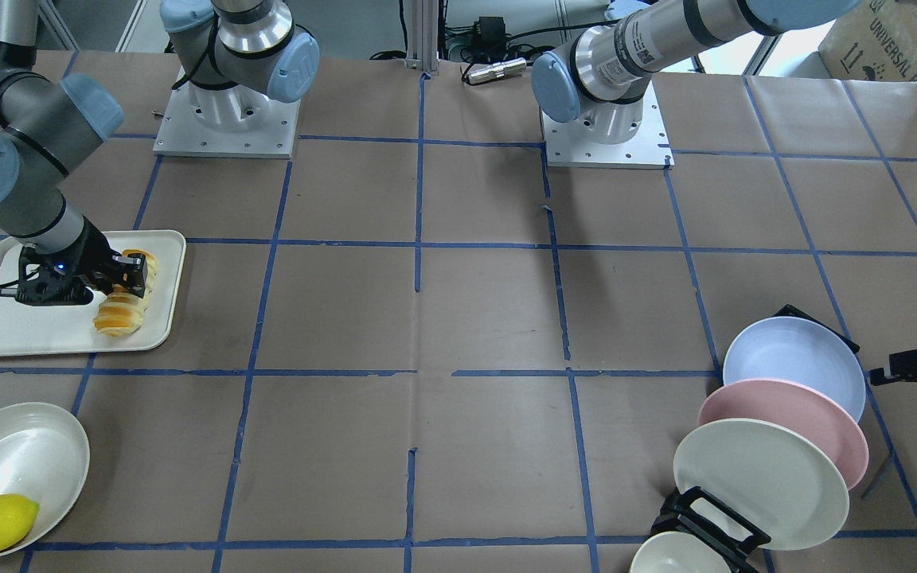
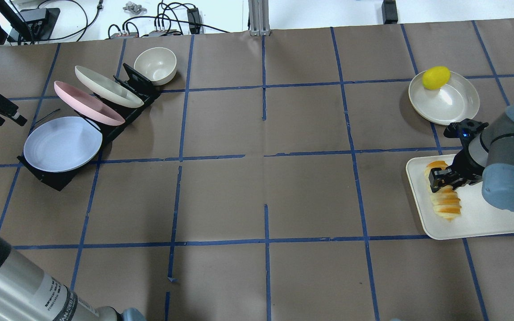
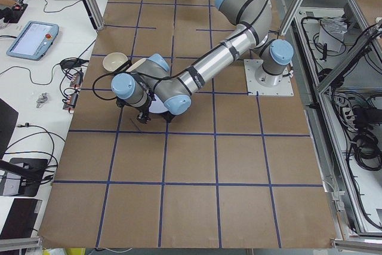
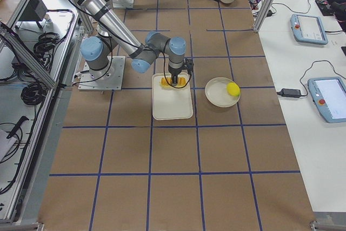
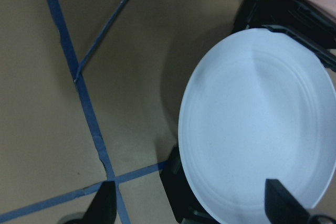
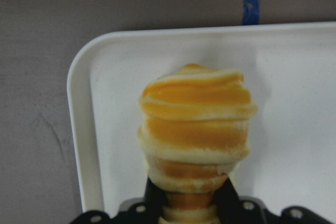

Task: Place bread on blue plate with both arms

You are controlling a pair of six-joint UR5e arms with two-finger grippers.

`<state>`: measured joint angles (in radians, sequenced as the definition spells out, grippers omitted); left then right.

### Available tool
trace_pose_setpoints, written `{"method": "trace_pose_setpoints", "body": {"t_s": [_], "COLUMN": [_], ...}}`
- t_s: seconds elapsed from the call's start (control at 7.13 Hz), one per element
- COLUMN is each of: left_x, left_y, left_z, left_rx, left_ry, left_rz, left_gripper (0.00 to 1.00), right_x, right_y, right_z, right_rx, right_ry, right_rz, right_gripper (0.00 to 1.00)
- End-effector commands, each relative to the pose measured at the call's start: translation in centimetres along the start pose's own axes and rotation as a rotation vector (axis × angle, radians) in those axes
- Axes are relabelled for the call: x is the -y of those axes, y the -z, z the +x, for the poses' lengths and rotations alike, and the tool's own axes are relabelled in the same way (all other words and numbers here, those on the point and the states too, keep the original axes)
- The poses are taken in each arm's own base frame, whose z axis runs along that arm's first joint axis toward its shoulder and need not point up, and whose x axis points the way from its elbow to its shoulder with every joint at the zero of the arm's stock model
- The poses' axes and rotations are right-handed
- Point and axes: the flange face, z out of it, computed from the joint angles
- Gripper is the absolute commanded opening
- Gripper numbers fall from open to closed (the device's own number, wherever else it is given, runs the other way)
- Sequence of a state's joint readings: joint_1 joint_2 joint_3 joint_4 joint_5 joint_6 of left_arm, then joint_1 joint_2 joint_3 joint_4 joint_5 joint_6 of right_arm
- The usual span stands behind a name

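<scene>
Two moods: right gripper [image 6: 191,200] squeezed the ridged, stripy bread [image 6: 194,124], left gripper [image 5: 191,209] gaped wide, empty, beside the smooth blue plate [image 5: 257,124].

Overhead and front cameras face each other across the table [image 1: 490,318].

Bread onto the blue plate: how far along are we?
Done: nothing placed yet. In hand: the right gripper has its fingers pinched on the ridged golden-orange bread loaf, which lies on the cream rectangular tray. To do: lift and carry it. The pale blue round plate leans in the black rack, with the left gripper open beside it.
</scene>
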<state>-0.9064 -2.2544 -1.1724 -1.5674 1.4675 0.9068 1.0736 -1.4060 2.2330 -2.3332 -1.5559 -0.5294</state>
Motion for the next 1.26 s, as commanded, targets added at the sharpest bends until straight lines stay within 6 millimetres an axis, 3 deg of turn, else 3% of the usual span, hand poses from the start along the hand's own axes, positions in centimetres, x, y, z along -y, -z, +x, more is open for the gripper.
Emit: {"method": "trace_pose_setpoints", "body": {"t_s": [0.0, 0.14, 0.56, 0.7, 0.84, 1.12], "left_x": [1.2, 1.1, 0.6, 0.5, 0.5, 0.5], "left_y": [-4.3, -5.2, -5.4, -5.0, -4.8, -3.0], "left_z": [-1.3, -1.4, -0.8, -0.6, -0.5, -0.3], "left_rx": [-0.077, -0.092, -0.147, -0.147, -0.145, -0.124], "left_ry": [0.008, 0.011, 0.023, 0.024, 0.024, 0.021], "left_rz": [-0.006, -0.021, -0.075, -0.078, -0.078, -0.066], "left_gripper": [0.94, 0.81, 0.27, 0.15, 0.12, 0.11], "right_x": [-0.4, -0.5, -2.2, -1.1, 0.3, 2.0], "right_y": [-0.2, 0.9, 8.8, 12.4, 16.7, 24.5], "right_z": [-0.2, -0.4, -3.7, -3.9, -3.8, -6.7], "right_rx": [0.002, -0.015, -0.038, -0.034, -0.021, -0.060], "right_ry": [0.008, 0.003, 0.020, 0.034, 0.028, 0.029], "right_rz": [-0.002, 0.005, 0.043, 0.035, 0.009, -0.026], "right_gripper": [0.04, 0.06, 0.01, 0.01, 0.01, 0.01]}}
